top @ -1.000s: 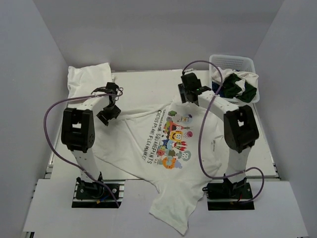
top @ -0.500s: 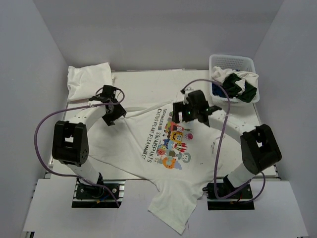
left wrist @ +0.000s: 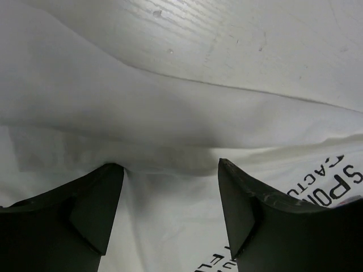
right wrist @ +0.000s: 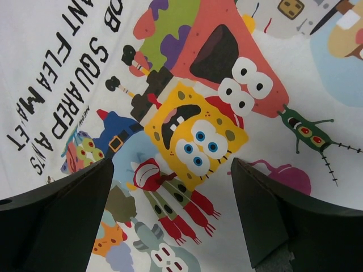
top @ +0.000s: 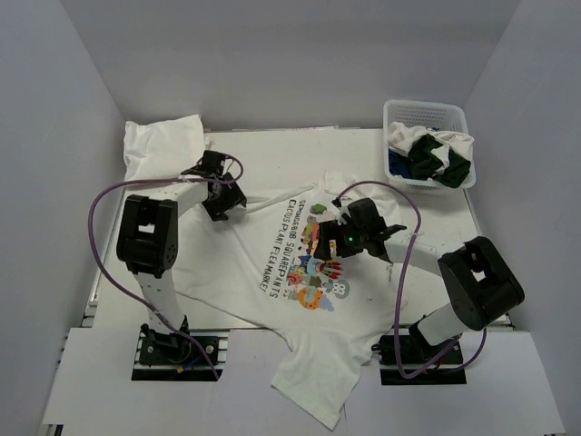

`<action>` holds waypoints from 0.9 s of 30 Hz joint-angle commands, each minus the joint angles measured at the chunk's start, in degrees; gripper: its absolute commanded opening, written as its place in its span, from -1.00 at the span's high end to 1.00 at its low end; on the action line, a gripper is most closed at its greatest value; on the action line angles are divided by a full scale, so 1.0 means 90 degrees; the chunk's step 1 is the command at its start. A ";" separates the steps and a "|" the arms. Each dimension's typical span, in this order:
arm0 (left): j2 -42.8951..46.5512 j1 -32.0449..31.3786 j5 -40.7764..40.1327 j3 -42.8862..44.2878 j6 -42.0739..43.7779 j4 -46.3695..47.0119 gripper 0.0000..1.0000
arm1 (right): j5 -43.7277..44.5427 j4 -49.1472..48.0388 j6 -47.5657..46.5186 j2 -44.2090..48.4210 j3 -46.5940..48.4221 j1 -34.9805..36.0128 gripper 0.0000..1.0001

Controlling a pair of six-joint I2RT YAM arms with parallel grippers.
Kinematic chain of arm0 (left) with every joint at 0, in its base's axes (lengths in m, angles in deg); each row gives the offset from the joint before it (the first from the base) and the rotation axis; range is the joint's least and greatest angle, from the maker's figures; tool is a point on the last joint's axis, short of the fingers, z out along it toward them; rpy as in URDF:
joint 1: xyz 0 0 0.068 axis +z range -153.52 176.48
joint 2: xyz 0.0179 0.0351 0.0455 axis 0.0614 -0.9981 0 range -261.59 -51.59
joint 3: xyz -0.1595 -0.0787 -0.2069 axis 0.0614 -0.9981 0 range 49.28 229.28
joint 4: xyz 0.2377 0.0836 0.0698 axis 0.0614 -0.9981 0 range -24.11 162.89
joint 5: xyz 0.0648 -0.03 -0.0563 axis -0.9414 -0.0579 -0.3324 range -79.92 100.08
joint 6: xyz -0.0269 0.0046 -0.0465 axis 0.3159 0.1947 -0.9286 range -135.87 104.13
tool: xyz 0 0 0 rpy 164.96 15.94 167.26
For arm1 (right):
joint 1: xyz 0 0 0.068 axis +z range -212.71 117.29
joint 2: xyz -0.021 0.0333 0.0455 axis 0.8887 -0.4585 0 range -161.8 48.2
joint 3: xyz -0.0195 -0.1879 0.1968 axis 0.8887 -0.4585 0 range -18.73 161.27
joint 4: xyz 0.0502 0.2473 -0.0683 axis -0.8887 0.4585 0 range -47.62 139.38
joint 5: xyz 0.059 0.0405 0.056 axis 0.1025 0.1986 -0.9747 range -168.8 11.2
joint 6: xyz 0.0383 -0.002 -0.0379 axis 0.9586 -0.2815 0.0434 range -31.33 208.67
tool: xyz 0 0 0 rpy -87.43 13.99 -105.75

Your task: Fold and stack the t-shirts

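Right gripper [right wrist: 171, 170] open wide, holding nothing, directly above the cartoon print of the printed t-shirt [top: 227, 272] spread on the bench [top: 290, 154]. Left gripper [left wrist: 170, 167] also open, jaws straddling a raised fold at the same shirt's far edge; can't tell if touching. Beyond it to the left, a folded white t-shirt [top: 162, 145]. Far right of both, a basket [top: 427, 111] holds bundled t-shirts [top: 434, 156]: white, green, blue.
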 commanded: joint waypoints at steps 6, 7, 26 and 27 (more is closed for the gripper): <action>-0.1084 0.0053 -0.0025 0.1726 -0.0008 -0.0311 -0.56 | 0.0237 0.0488 -0.0078 -0.0254 -0.0281 -0.0033 -0.81; -0.1191 0.0120 -0.0238 0.1924 -0.0009 -0.0379 -0.56 | 0.0247 0.0575 -0.0108 -0.0264 -0.0281 -0.0004 -0.81; -0.3332 0.0307 -0.0367 0.5950 0.0410 0.1114 -0.61 | 0.0589 0.1074 -0.0255 -0.0177 -0.0349 -0.0024 -0.81; -0.3012 0.0220 -0.0367 0.5853 0.0576 0.1269 -0.61 | 0.0599 0.1045 -0.0274 -0.0157 -0.0359 -0.0033 -0.81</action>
